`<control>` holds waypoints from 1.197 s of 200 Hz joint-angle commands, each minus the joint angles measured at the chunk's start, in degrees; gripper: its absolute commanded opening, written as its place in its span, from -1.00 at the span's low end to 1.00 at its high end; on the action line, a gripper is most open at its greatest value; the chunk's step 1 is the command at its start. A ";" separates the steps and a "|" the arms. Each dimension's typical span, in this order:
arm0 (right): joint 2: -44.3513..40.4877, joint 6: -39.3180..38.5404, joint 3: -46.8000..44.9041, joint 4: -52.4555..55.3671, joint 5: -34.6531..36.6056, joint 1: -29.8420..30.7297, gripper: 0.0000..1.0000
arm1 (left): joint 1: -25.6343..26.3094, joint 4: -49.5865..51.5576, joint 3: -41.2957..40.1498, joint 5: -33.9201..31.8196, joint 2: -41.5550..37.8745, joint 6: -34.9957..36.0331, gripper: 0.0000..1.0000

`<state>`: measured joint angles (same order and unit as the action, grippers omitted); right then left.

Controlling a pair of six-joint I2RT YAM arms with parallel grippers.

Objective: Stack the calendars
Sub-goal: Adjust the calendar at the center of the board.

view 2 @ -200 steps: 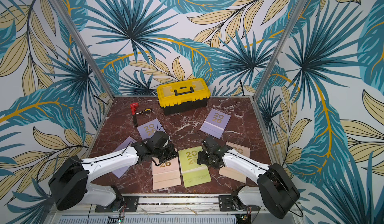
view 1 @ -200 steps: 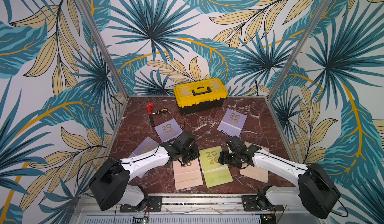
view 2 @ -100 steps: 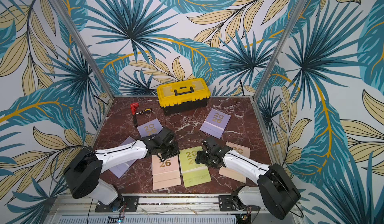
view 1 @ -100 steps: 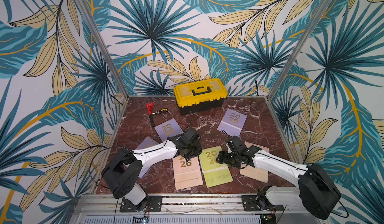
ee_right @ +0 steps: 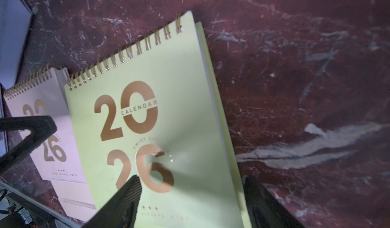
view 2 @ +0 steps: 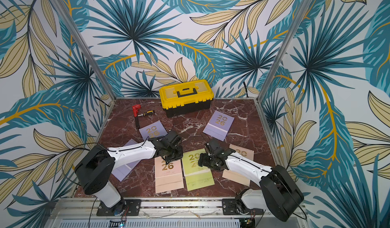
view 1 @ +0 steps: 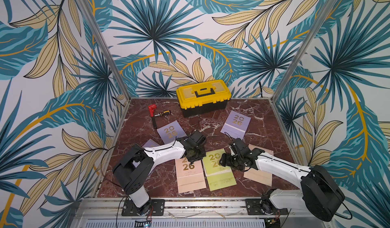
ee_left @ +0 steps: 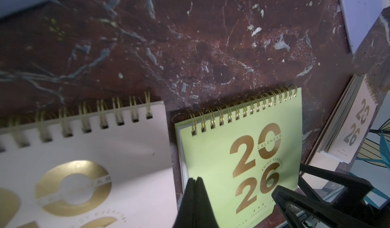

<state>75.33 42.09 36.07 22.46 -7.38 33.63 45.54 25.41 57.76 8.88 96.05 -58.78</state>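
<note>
Surface [view 1: 263, 136]: dark red marble, enclosed by leaf-print walls.
Calendars: six are laid flat, unstacked; the green calendar [view 1: 219, 174] is set just beside a pink calendar [view 1: 190, 174] at the front.
Right end effector [ee_right: 191, 178]: spread wide astride the green calendar's side edge; nothing is gripped.
Left end effector [ee_left: 196, 179]: clenched empty over its opposite edge.
Risk: the thin edge may be missed and the calendar shoved into the pink one; pages may be fanned if only the cover is caught.

Left arm [view 1: 166, 153] and right arm [view 1: 278, 166] show white shells, bulky black joints; thin black cables [view 1: 101, 166] trail. Black screwed base plates [view 1: 157, 205] anchor them at six o'clock.
</note>
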 commanded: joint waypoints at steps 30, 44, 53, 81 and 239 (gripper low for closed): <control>1.84 0.71 -0.30 -0.61 -0.75 -0.19 0.57 | 0.27 1.31 0.87 -0.89 2.28 0.69 -1.00; 1.76 0.80 -0.39 -0.67 -0.69 -0.18 0.56 | 0.25 1.31 0.95 -0.92 2.55 0.85 -1.00; 1.68 0.85 -0.48 -0.74 -0.72 -0.26 0.56 | 0.32 1.27 1.04 -0.89 2.78 0.86 -1.00; 1.75 0.91 -0.65 -0.74 -0.75 -0.18 0.56 | 0.26 1.26 1.28 -0.56 3.68 0.76 -1.00; -0.55 0.28 -0.67 1.64 -0.64 -0.38 0.54 | -0.95 1.55 7.50 0.76 8.45 3.77 -1.00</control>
<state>76.64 42.63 35.90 22.39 -9.02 33.36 44.84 27.49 64.90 9.23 105.23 -55.70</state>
